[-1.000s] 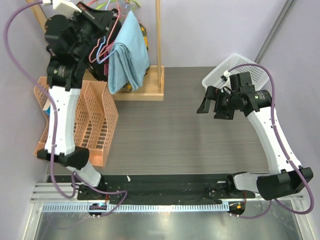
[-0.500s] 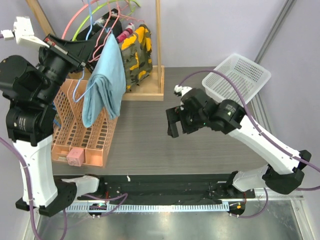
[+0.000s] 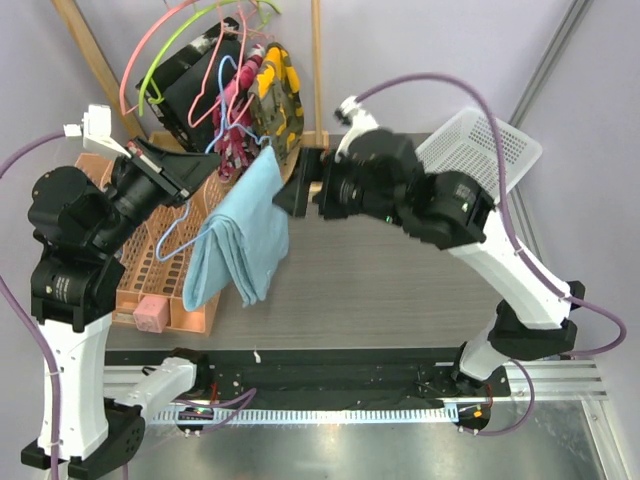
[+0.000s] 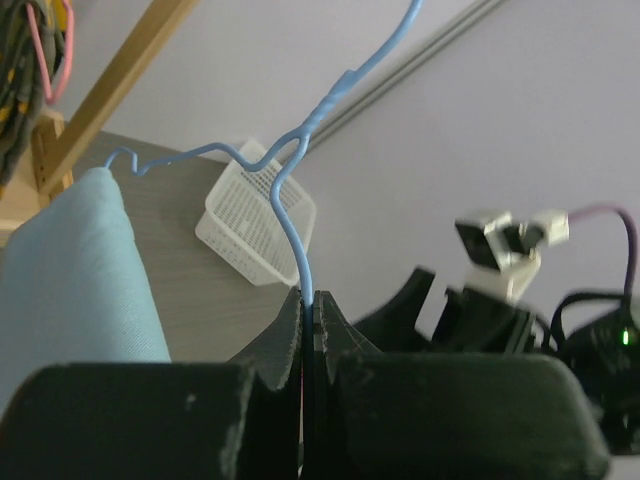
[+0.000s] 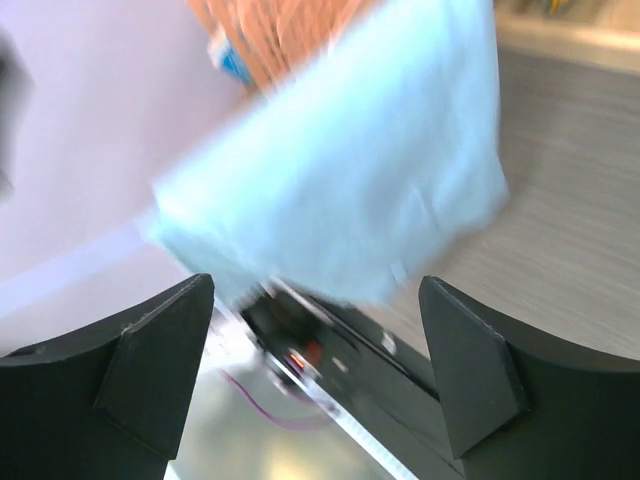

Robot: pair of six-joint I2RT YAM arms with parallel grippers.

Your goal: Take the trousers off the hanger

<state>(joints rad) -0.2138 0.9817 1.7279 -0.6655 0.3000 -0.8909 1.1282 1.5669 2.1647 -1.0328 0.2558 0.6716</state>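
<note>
My left gripper (image 3: 180, 175) is shut on the wire of the light-blue hanger (image 3: 160, 240), which is pinched between its jaws (image 4: 310, 300). The sky-blue trousers (image 3: 240, 240) hang folded over the hanger's bar, above the table's left part, and fill the left edge of the left wrist view (image 4: 70, 270). My right gripper (image 3: 302, 192) stands open just right of the trousers' upper edge. In the right wrist view the trousers (image 5: 350, 170) are blurred ahead of the open gripper (image 5: 315, 340), with nothing between its fingers.
Orange mesh racks (image 3: 150, 270) with a pink block (image 3: 148, 315) stand at the left. A wooden rack behind holds pink and lime hangers, a yellow-camouflage garment (image 3: 278, 100) and a black garment (image 3: 190, 80). A white basket (image 3: 495, 150) sits at the back right.
My left arm has carried the hanger and trousers away from the wooden rack, down and toward the table's middle. My right arm has swung left and up to the trousers.
</note>
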